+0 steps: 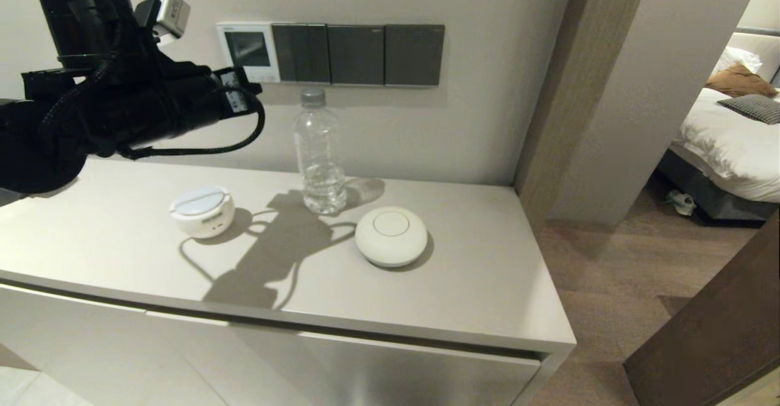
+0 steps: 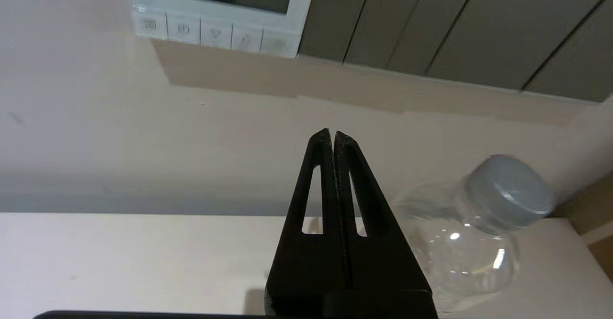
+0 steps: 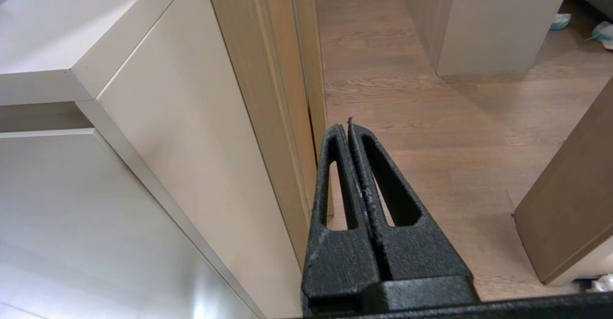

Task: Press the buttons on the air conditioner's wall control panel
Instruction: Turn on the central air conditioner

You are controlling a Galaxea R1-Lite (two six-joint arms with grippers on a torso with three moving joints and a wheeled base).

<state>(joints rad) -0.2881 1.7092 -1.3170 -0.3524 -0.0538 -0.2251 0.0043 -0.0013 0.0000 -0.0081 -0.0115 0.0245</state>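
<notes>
The air conditioner's wall control panel (image 1: 248, 51) is a white square plate with a dark screen on the wall, left of the dark grey switch plates. Its buttons (image 2: 213, 34) are a row of small white keys under the screen in the left wrist view. My left gripper (image 1: 247, 86) is raised in front of the wall, just below and left of the panel. In the left wrist view the left gripper (image 2: 334, 134) is shut and empty, and its tip is below the key row and apart from it. My right gripper (image 3: 348, 125) is shut and empty, parked low beside the cabinet's side, over the floor.
Dark grey rocker switches (image 1: 356, 54) sit right of the panel. A clear water bottle (image 1: 318, 153) stands on the cabinet top (image 1: 487, 284) below the switches, close to my left gripper. A small white lidded pot (image 1: 202, 211) and a round white device (image 1: 390, 235) stand nearer.
</notes>
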